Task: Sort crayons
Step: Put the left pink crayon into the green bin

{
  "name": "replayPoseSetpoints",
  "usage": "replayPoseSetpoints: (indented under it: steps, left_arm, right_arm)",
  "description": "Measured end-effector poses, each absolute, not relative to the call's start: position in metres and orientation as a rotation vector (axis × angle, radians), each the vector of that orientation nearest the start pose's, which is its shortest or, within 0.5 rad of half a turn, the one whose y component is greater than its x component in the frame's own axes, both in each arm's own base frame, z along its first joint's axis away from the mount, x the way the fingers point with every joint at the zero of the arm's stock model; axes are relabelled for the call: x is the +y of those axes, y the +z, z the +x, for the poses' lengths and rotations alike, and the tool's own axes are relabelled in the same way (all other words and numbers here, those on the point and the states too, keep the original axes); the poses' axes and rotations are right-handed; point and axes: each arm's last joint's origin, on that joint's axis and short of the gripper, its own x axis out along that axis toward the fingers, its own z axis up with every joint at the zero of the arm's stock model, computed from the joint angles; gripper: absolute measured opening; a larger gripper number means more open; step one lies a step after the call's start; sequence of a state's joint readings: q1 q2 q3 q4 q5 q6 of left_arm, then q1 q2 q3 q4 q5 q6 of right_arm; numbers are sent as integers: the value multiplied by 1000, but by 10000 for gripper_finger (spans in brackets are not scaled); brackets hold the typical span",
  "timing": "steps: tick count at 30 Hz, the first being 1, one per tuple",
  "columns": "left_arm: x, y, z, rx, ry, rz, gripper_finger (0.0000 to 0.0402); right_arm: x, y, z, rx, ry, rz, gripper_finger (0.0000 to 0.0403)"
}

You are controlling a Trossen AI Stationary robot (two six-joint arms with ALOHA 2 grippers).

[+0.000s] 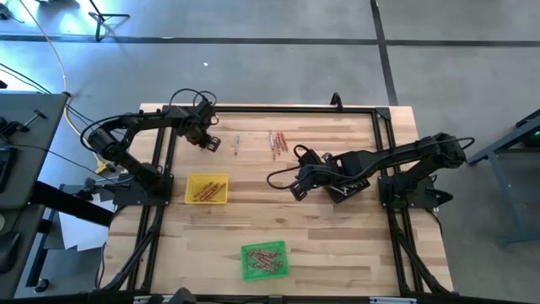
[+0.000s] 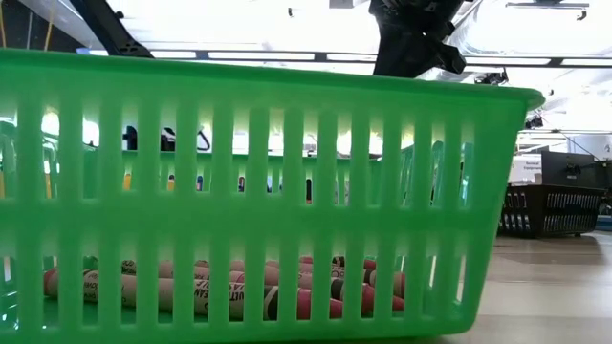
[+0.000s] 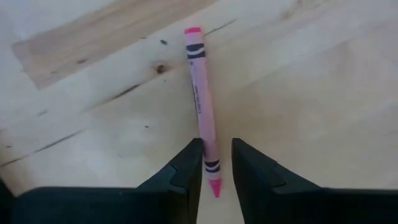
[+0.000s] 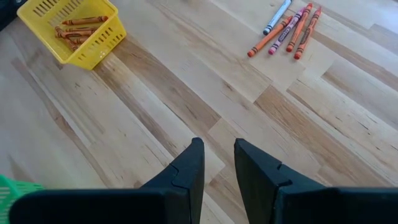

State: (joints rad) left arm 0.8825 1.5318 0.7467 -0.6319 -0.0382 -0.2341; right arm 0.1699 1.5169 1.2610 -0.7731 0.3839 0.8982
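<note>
Your left gripper [image 3: 216,163] is down over a single pink wax crayon [image 3: 203,106] lying flat on the pale wooden table [image 1: 337,245], its two dark fingers [image 3: 186,171] straddling one end of the stick with a small gap on the right side only, so they are closing in but not clearly clamped on it. That crayon's long axis runs straight out from between the fingers, its pointed tip just between them and its flat end pointing away. In the high view this gripper sits near the table's far edge, beyond the yellow slotted plastic tray [image 1: 207,188], which holds several orange crayons [image 4: 78,28] lying roughly side by side. To the right of the left gripper, a small row of loose orange and pink crayons [image 4: 287,30] lies parallel on the wood, with one pale blue-capped stick [image 4: 275,17] beside them. Your right gripper [image 4: 218,163] hovers over bare wood to the right of the yellow tray, fingers slightly parted and holding nothing. Nearer you than the yellow tray, the green slotted plastic tray [image 2: 287,191] holds reddish crayons [image 2: 229,291] lying flat, mostly lengthwise along its floor.
</note>
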Motion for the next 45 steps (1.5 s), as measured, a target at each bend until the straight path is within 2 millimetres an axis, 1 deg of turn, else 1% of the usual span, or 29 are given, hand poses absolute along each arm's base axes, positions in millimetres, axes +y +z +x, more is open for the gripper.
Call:
replayPoseSetpoints:
  steps: [4,9,18,23,29,34,38,40,42,45]
  left_arm:
    - [186,141,152,1247,926,-797,61]
    - [185,138,153,1240,929,-873,53]
    - [181,132,159,1290,928,-851,44]
    - [180,132,158,1292,923,-861,9]
    - [180,132,159,1294,923,-865,3]
    - [185,142,162,1298,943,-875,1]
    - [195,163,170,1213,950,-843,1]
    - [195,171,172,1208,945,-835,1]
    - [194,183,176,1177,931,-820,1]
    - [184,200,183,1135,838,-825,1]
  right_arm:
    - [41,282,304,817,-611,537,83]
    - [41,282,304,819,-608,531,83]
    - [41,282,304,820,-607,530,83]
    - [41,282,304,820,-607,530,83]
    - [41,282,304,823,-603,522,83]
    - [41,282,304,825,-599,514,83]
    - [41,282,304,825,-599,514,83]
    - [41,282,304,826,-599,515,83]
    - [41,282,304,826,-599,515,83]
    - [41,282,304,826,-599,515,83]
